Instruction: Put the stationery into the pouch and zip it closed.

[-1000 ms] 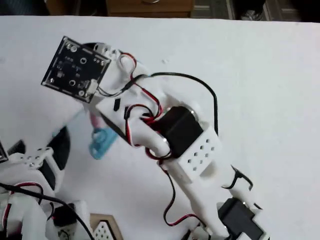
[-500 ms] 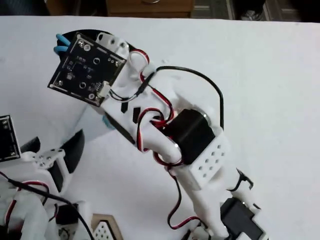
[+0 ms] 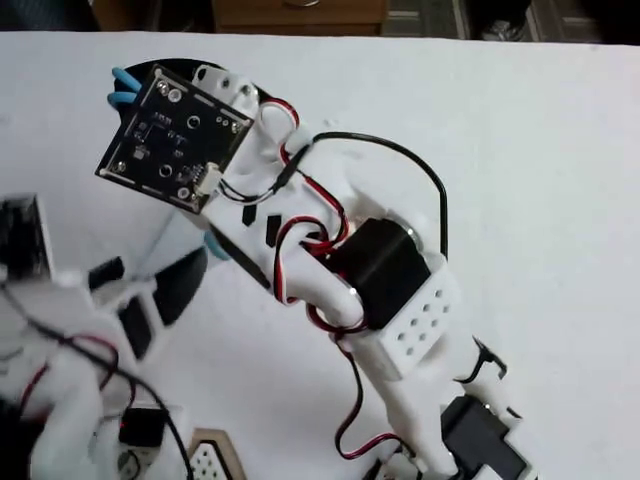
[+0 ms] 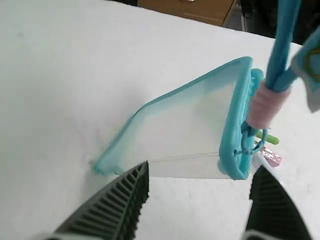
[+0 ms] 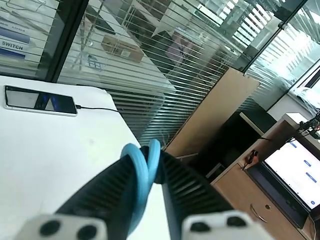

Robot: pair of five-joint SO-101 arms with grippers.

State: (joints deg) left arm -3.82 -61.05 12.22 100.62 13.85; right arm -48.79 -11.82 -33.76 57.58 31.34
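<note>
- The white tabletop [image 4: 60,75] carries the pouch, and farther off a phone [image 5: 40,100] lying flat with a cable plugged in.
- The pouch [image 4: 190,130], see-through with a teal edge, has its mouth end held up off the tabletop by its strap, just ahead of the left claw [image 4: 200,200].
- The left claw is spread wide and grips nothing.
- The right claw [image 5: 147,160] is pinching the pouch's blue cord strap, raised above the tabletop.
- In the left wrist view the strap's pink-wrapped lower end is tied at the pouch's teal mouth.
- A green bit [image 4: 270,137] and a pink bit [image 4: 273,158] sit at that mouth; whether they are inside I cannot tell.
</note>
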